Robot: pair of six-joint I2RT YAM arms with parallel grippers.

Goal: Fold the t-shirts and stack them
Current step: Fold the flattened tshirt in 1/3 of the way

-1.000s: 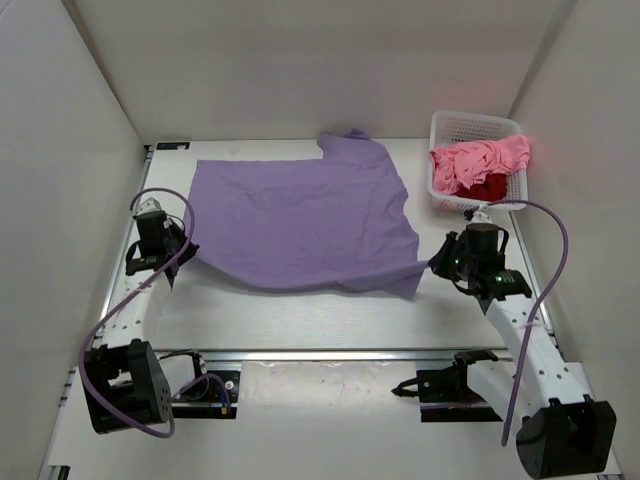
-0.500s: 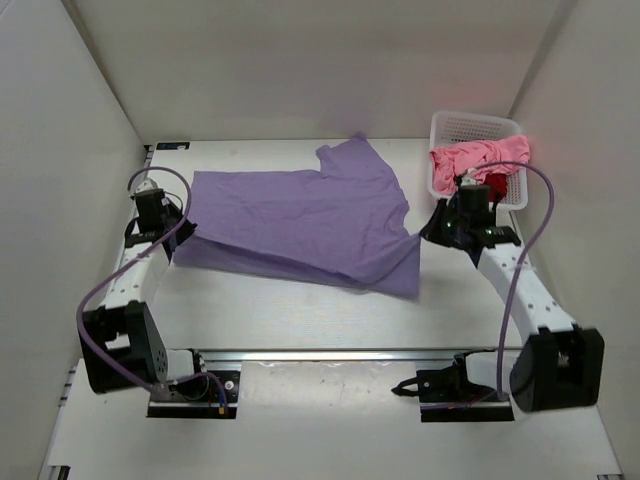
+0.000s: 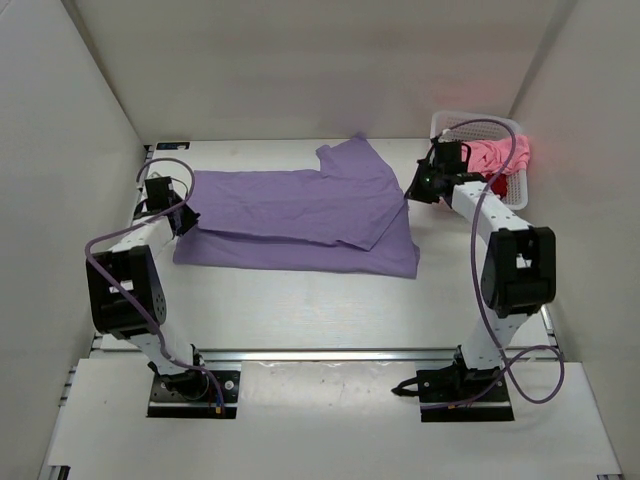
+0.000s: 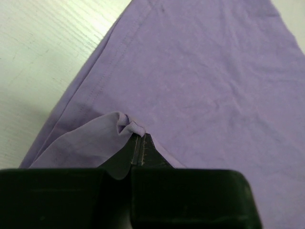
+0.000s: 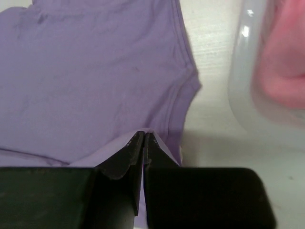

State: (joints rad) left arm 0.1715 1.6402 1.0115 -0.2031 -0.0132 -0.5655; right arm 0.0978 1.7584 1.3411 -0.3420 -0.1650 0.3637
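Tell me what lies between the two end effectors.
The purple shirt, folded over itself, fills the stretch from the left end effector to the right end effector, each shut on an edge. The top view shows it.

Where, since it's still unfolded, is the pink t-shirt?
Top view: the pink t-shirt lies bunched in the white basket at the table's far right corner, just right of the right gripper.

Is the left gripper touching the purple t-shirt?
Touching. The left wrist view shows the left gripper shut on a bunched edge of the lavender t-shirt.
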